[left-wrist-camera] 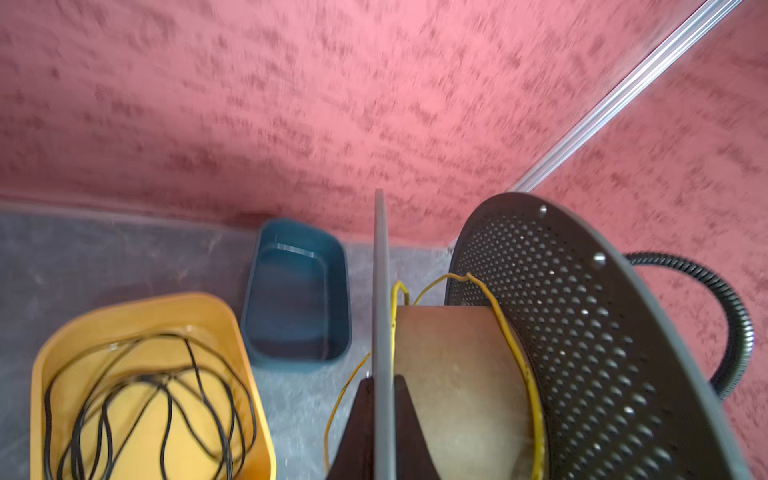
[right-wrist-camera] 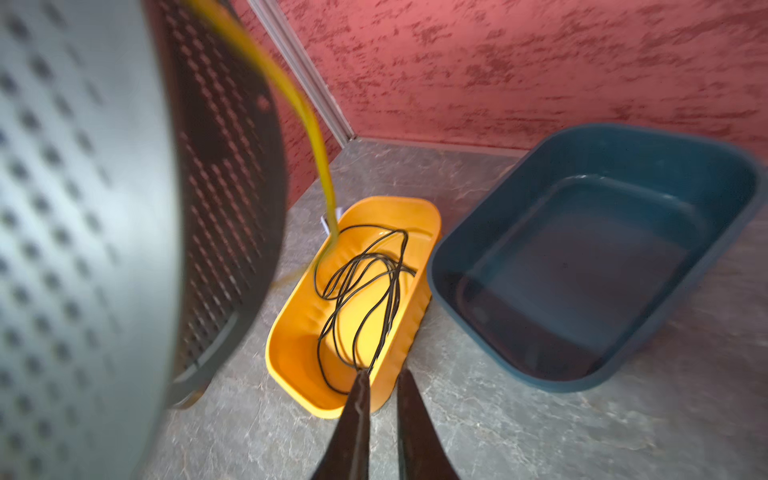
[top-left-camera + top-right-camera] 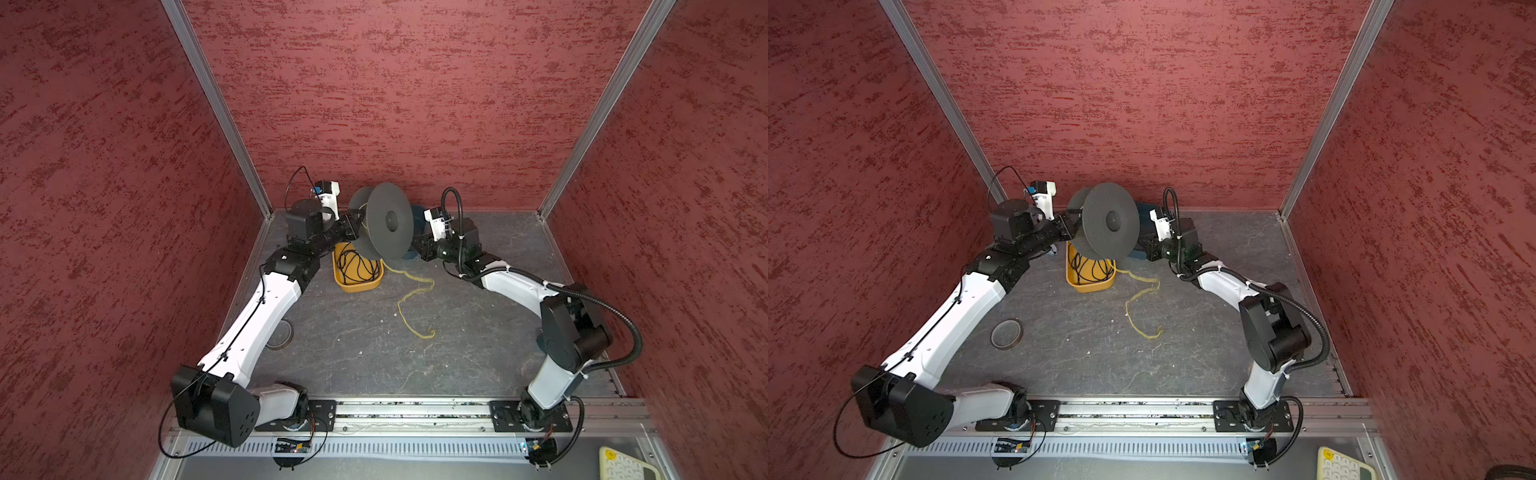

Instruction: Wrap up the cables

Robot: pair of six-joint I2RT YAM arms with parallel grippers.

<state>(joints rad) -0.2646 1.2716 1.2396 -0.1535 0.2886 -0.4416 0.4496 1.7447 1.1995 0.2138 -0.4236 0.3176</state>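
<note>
Mottled red walls [image 3: 395,83], grey-veined bench [image 3: 353,353].
Yellow-green wire [image 2: 322,166]; dotted grey spool [image 3: 384,226]; orange tray [image 3: 357,287], black cord [image 3: 353,266]; teal tray [image 2: 623,153].

Raised spool [image 3: 384,220] blocks back centre, yellow tray [image 3: 357,288] beneath, cable [image 3: 399,308] trailing mid-table, front table [image 3: 353,365] open.

Left arm [image 3: 257,316], right arm [image 3: 519,286] stretched from near edge of counter [image 3: 357,357] toward far edge, elbows bowed outward. Left tool [image 1: 382,379] clamped on reel [image 1: 457,374] flange. Right tool [image 2: 384,373] jaws slightly parted, nothing between.
</note>
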